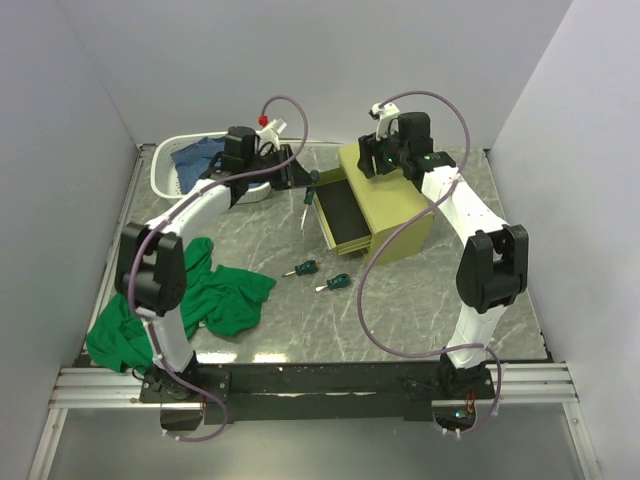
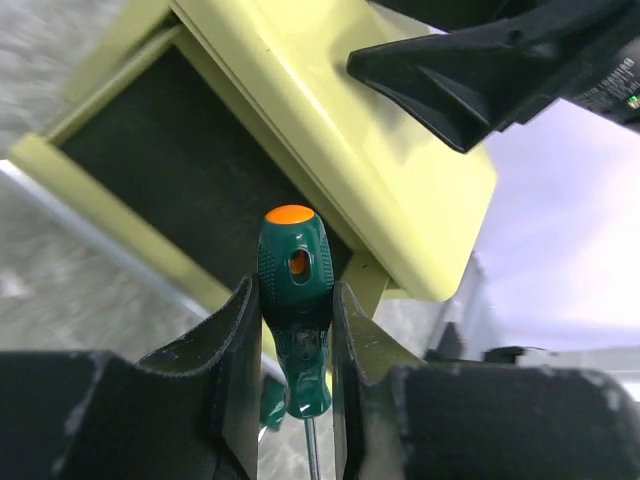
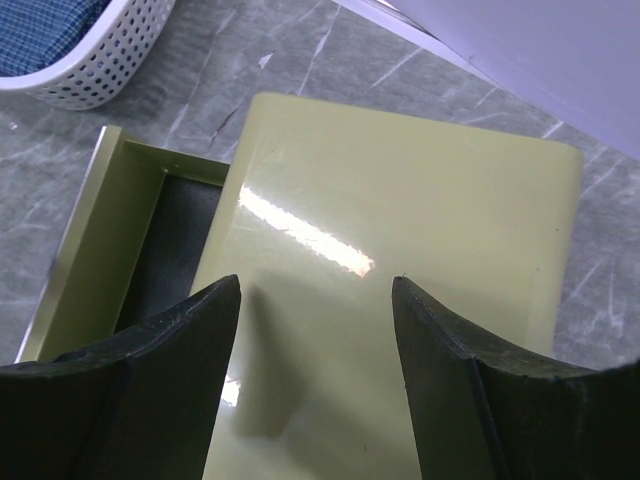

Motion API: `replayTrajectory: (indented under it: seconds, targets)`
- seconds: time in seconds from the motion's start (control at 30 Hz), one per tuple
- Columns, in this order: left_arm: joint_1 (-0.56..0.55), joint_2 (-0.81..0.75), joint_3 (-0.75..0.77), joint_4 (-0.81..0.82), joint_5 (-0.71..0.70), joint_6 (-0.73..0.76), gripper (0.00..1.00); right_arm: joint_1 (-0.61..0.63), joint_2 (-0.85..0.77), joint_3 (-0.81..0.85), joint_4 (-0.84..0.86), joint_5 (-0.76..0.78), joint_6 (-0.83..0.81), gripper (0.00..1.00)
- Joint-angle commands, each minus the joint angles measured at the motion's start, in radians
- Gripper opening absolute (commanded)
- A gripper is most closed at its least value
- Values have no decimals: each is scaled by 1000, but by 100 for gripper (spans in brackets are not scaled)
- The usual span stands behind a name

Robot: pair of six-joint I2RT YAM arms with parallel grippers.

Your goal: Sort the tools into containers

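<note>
Left tool (image 2: 293, 292) is clamped on the long screwdriver (image 2: 293, 265) by its handle, orange cap pointing up beside the chest's (image 1: 395, 200) open drawer (image 1: 340, 208), so I'd guess it's lined up for a drop. Right tool (image 3: 315, 290) hangs spread and empty over the chest, maybe to steady it. Two stubby screwdrivers (image 1: 304, 268) (image 1: 337, 283) lie on the worktop (image 1: 420, 310) nearby.

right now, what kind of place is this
Probably a robot lab test cell: plain white walls box in a marbled table, left arm and right arm are bolted at its near edge, with a chest and basket as props.
</note>
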Motion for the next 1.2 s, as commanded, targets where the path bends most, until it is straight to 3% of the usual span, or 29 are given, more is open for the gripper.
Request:
replayTrajectory:
  seconds: [0.0, 0.33, 0.43, 0.6, 0.67, 0.77, 0.97, 1.1, 1.17]
  targets:
    - [-6, 85, 53, 222, 152, -179, 1, -25, 33, -69, -198, 86, -7, 70]
    - [-37, 216, 47, 537, 219, -479, 1, -22, -3, -120, -190, 98, -21, 70]
    - [-37, 225, 33, 530, 192, -519, 1, -22, -9, -128, -189, 100, -21, 70]
    - [-39, 231, 43, 496, 154, -527, 54, -19, -13, -135, -189, 104, -23, 70]
    - [-39, 225, 49, 468, 146, -510, 67, -16, -17, -135, -187, 107, -24, 70]
    - [-39, 211, 50, 471, 164, -492, 79, -13, -20, -137, -187, 110, -24, 70]
    - [-1, 67, 21, 320, 109, -317, 79, -12, -23, -137, -186, 110, -24, 70]
    - [4, -127, -34, 22, 62, 113, 79, -10, -27, -142, -182, 115, -33, 71]
    - [4, -206, -188, -18, 54, 242, 78, -10, -27, -143, -179, 116, -35, 71]
